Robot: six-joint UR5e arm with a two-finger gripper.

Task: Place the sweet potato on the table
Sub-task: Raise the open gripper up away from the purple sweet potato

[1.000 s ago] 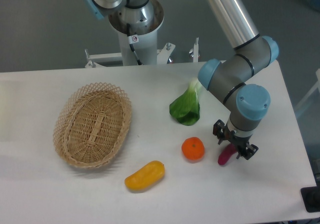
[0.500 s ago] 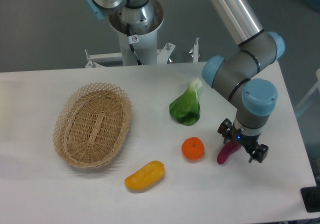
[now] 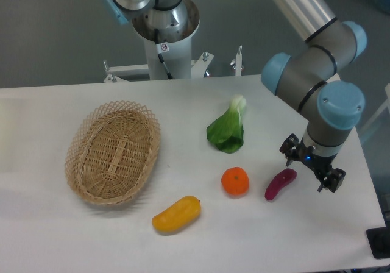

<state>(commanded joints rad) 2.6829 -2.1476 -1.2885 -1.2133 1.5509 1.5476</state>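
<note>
The sweet potato point(image 3: 279, 184) is a small magenta-purple oblong lying flat on the white table point(image 3: 55, 230), just right of the round orange. My gripper point(image 3: 311, 170) hangs up and to the right of it, open, with nothing between its fingers. It is apart from the sweet potato, whose right end lies close to the left finger.
A round orange point(image 3: 235, 181) sits left of the sweet potato. A yellow-orange oblong fruit point(image 3: 176, 214) lies near the front. A green leafy vegetable point(image 3: 228, 129) lies behind the orange. An oval wicker basket point(image 3: 113, 152) stands at the left. The table's right edge runs close to the gripper.
The gripper was around the sweet potato a second ago. It has since moved right and up, leaving the sweet potato lying on the table.
</note>
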